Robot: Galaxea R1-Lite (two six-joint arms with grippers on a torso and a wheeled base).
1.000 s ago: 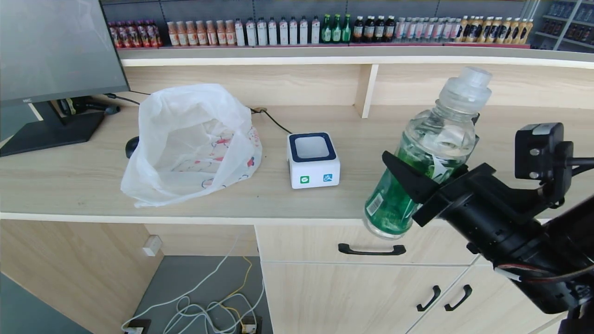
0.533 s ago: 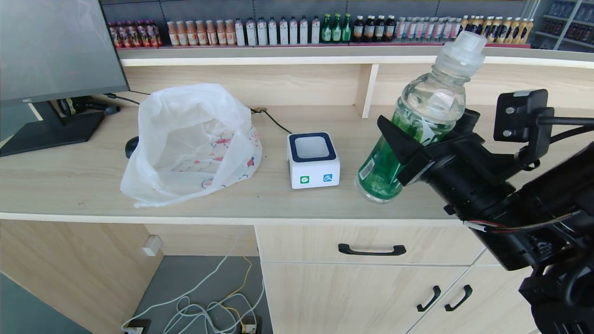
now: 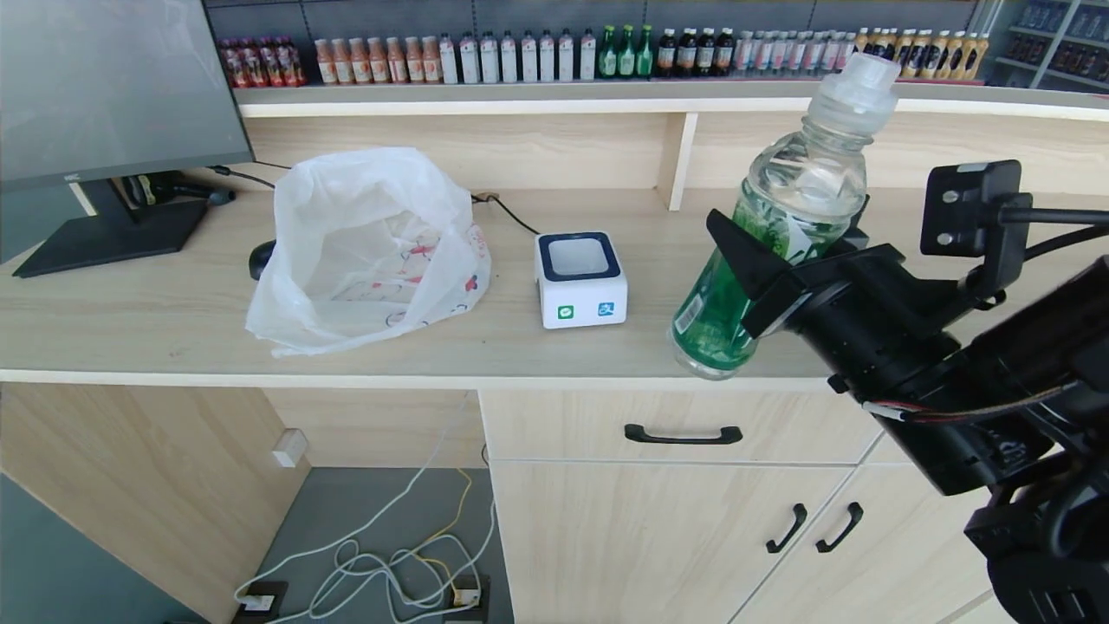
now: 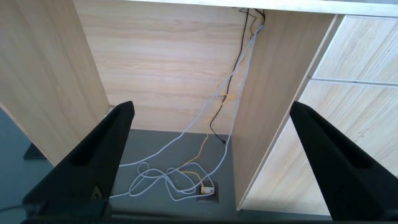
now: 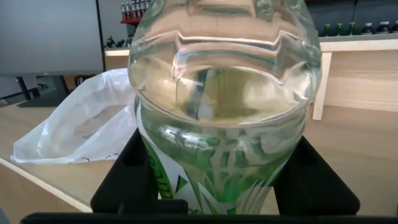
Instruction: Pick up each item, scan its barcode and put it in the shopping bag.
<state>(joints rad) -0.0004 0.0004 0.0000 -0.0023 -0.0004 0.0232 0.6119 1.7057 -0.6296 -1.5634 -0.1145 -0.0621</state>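
- Holding the bottle (image 3: pixel 806 186) around its labelled middle, the right gripper (image 3: pixel 793 251) has one finger on each side of the green wrap, closed firmly on it.
- The bottle hangs in the air over the front edge of the counter (image 3: pixel 156 334), to the right of the scanner (image 3: pixel 579 290) and apart from it. It is tilted, with the cap (image 3: pixel 858 78) up and leaning away.
- A barcode (image 3: pixel 687 319) shows low on the label, near the base, on the side turned toward the scanner and the head camera.
- The left gripper (image 4: pixel 208 162) hangs low in front of the cabinet with its fingers spread wide and nothing between them, above loose cables (image 4: pixel 186 180) on the floor.
- The bottle looks full of clear liquid, so it probably carries real weight and will pull at the grip whenever it is tipped.
- Its thin plastic wall likely gives under a hard squeeze, and the glossy label may be slippery. The midsection is the sensible place to hold it, since the ribbed shoulder (image 5: pixel 224 106) tapers and the cap is too narrow.
- Because the grip sits above the barcode, the code can probably be turned down to the scanner window without regrasping.
- The shopping bag (image 3: pixel 364 243) sits slumped to the left of the scanner with its mouth open toward the robot. It is thin, soft film, and a heavy bottle lowered onto its edge could fold it shut.
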